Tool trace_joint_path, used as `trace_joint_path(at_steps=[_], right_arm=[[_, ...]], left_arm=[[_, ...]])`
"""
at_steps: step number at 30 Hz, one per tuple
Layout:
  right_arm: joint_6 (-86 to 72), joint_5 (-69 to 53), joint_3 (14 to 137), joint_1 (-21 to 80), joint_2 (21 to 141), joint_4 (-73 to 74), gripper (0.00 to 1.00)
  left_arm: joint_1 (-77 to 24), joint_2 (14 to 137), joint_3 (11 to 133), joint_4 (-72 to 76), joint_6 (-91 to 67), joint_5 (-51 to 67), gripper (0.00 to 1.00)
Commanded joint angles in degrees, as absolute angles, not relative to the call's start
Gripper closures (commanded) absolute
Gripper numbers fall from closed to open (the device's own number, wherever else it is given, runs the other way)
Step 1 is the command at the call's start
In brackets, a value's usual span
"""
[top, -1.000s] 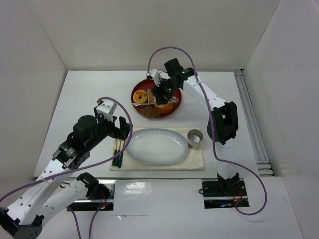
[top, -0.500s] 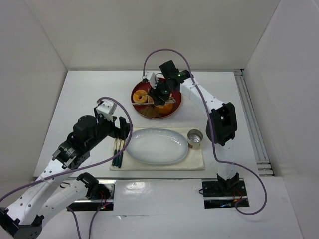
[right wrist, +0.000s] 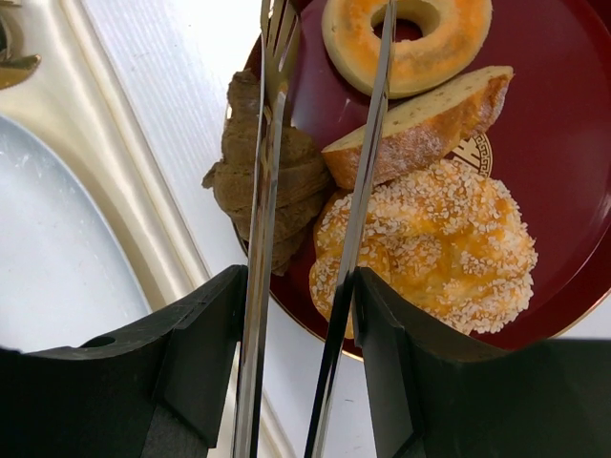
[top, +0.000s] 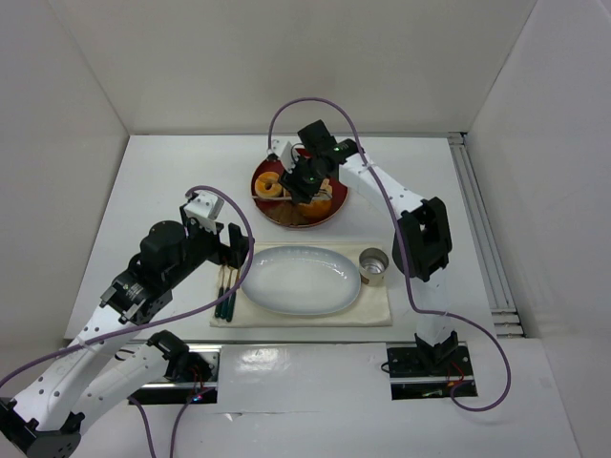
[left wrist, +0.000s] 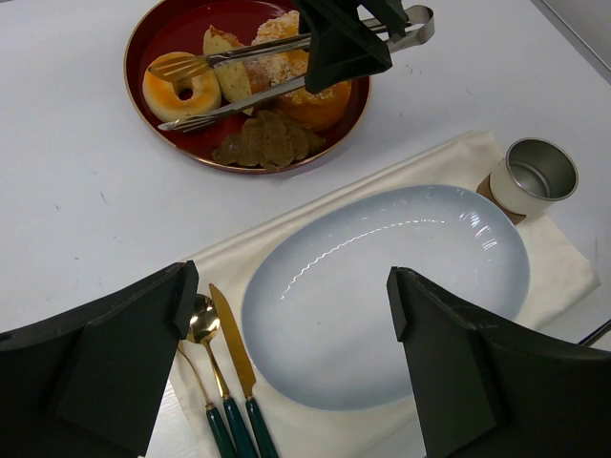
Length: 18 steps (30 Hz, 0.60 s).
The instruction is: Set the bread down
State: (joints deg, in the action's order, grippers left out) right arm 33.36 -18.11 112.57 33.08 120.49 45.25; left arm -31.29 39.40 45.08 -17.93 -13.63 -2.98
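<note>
The bread is a golden ring with a centre hole, lying at the left of the dark red tray. It also shows in the left wrist view and the right wrist view. My right gripper is shut on metal tongs above the tray. The tongs are open, with one arm over the ring and the other just beside it. My left gripper is open and empty, above the left end of the pale blue oval plate.
The tray also holds a sesame-crusted orange bun, a tan slice and dark brown pieces. A metal cup stands right of the plate. Gold cutlery with green handles lies left of it on a cream napkin.
My right arm has moved slightly left above the tray, keeping the tongs' tips at the ring. The left arm has not moved.
</note>
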Motion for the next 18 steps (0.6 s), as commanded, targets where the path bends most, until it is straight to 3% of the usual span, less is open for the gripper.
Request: trace_joint_path(at_steps=[1,18], right_arm=[[30.33,-16.0,111.27,33.57,115.66,40.52,0.43],[25.93,-12.3,109.78,35.68,116.8,40.69,0.46]], left_arm=[[-31.46,39.11,45.09,-15.12,-12.92,-3.52,0.0],[-31.46,38.59,45.09,-15.12,-12.92,-3.52,0.0]])
